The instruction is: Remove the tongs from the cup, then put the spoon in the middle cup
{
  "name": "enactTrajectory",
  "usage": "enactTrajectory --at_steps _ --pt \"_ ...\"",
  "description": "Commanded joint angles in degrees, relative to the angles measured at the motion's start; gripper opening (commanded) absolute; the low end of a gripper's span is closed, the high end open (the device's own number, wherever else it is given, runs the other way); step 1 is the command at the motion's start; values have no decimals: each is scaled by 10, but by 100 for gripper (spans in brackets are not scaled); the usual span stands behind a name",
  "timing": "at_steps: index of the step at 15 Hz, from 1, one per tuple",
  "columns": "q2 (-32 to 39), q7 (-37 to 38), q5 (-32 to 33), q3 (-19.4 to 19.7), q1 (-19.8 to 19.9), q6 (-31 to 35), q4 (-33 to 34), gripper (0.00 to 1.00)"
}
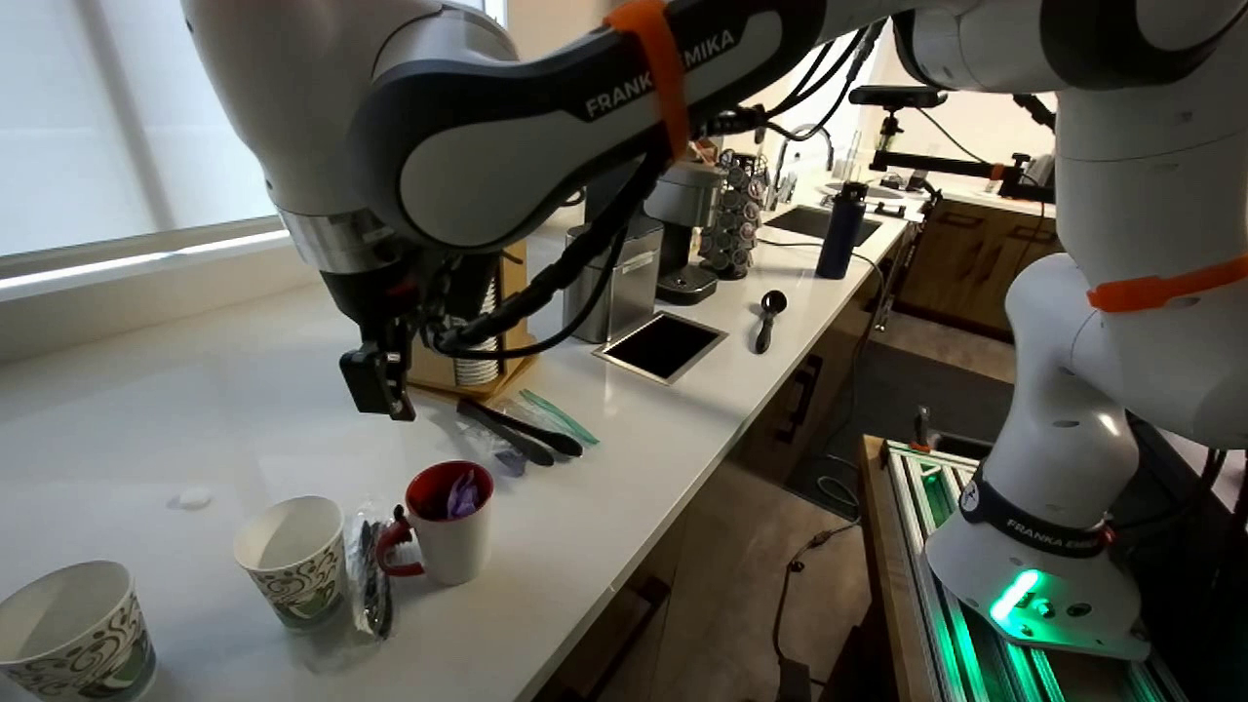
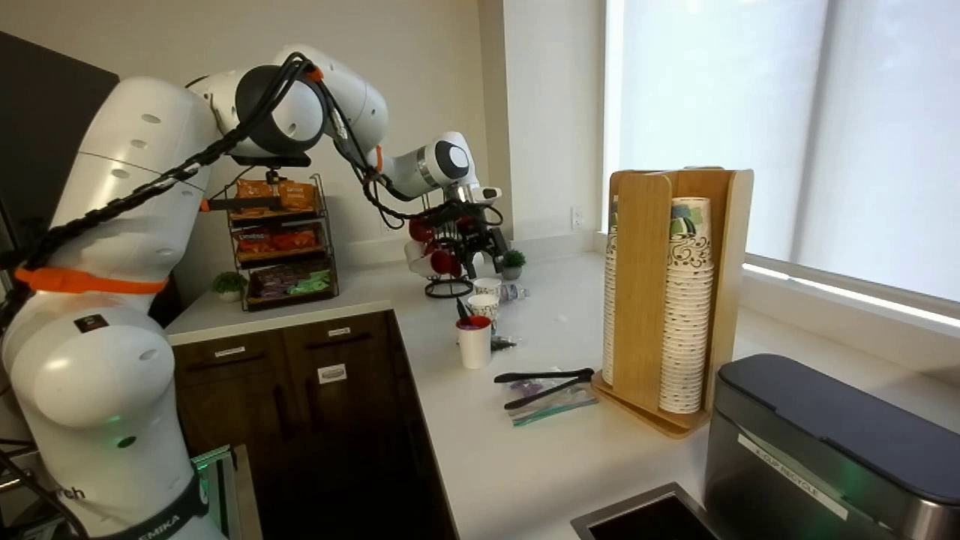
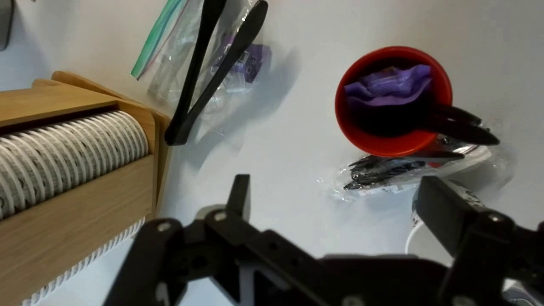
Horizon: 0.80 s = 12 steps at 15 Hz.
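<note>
Tongs [image 3: 194, 70] lie on a bag [image 3: 174, 63]; arm [image 1: 546, 107] reads "FRANKA EMIKA".

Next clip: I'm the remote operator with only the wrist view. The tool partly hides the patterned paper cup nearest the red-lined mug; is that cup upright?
Observer: Yes, in an exterior view that patterned paper cup stands upright, mouth up.
Operator: And the other one's outside colour?
Observer: The mug is white outside, in both exterior views.
Operator: Any loose utensil lying beyond my frame?
Observer: Yes, in an exterior view a black scoop lies on the white counter.
</note>
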<state>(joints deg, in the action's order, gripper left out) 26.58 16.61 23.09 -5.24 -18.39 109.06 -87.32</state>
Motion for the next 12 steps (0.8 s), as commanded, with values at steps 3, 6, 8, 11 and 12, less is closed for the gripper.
enactTrajectory --at_steps 3,6,8,11,12 --pt "9 -58 9 -17 -17 21 0 100" --pt "28 -83 11 -24 -29 7 13 100" --pt "36 -90 25 -21 -42 -21 15 100" --pt "59 -89 41 -19 -56 -35 22 100" --pt "66 -89 46 -18 -60 -40 26 100"
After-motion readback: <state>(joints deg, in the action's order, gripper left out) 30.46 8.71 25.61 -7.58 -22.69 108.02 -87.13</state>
